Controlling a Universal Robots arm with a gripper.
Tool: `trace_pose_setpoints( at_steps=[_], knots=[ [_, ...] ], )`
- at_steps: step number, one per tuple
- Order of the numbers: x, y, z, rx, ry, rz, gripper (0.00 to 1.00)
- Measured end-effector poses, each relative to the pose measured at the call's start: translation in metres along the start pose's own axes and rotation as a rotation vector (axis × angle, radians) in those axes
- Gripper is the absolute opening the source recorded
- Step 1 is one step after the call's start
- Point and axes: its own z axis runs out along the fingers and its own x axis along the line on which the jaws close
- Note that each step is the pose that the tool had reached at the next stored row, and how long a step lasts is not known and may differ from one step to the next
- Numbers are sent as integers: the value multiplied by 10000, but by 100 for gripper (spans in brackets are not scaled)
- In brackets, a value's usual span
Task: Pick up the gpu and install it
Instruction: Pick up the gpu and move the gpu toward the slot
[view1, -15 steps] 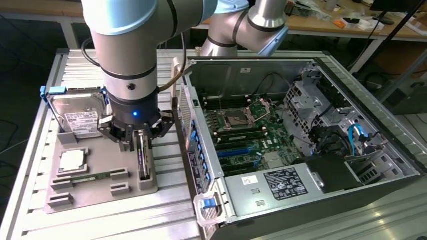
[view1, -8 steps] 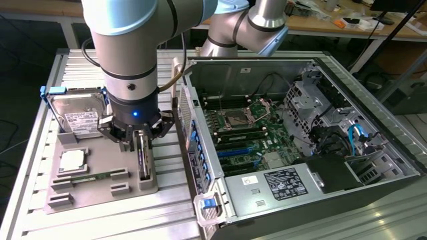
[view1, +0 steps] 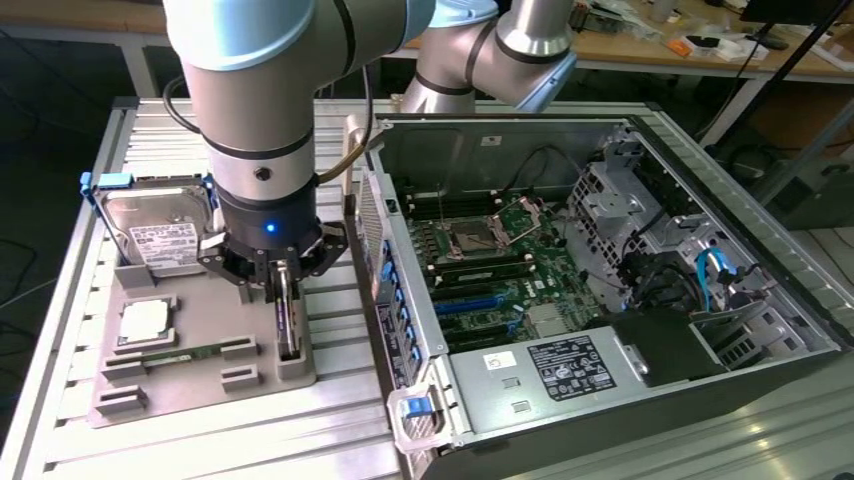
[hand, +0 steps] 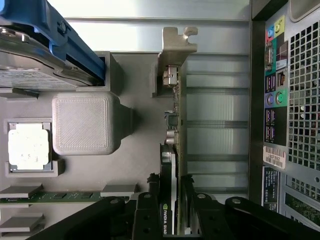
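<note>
- Black fingers (hand: 152, 186) stand parted, one on each side of the thin green-and-black gpu card (hand: 172, 160), well along from its silver bracket. A sliver of light shows between one finger and the card, so they have not closed on it.
- That card stands on its long edge in a slot of the grey plastic holder tray (view1: 200, 385), in the lower left of the exterior view, directly under the wrist.
- On the same tray, toward the exterior view's left, lie a square silver processor chip (view1: 143, 322) and a long narrow green memory stick (view1: 187, 352). A silver hard drive in a blue frame (view1: 154, 235) stands propped behind them.
- An open grey computer case (view1: 534, 400) lies just beside the tray on the exterior view's right, its green motherboard (view1: 507, 250) exposed.
- Tray and case rest on a slatted metal surface (view1: 200, 445).
</note>
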Motion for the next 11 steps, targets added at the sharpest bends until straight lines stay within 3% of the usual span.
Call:
trace_pose_setpoints(
  at_steps=[2, 11],
  knots=[
    [0, 0, 0, 0, 0, 0, 27],
    [0, 0, 0, -1, -1, 0, 27]
  ],
)
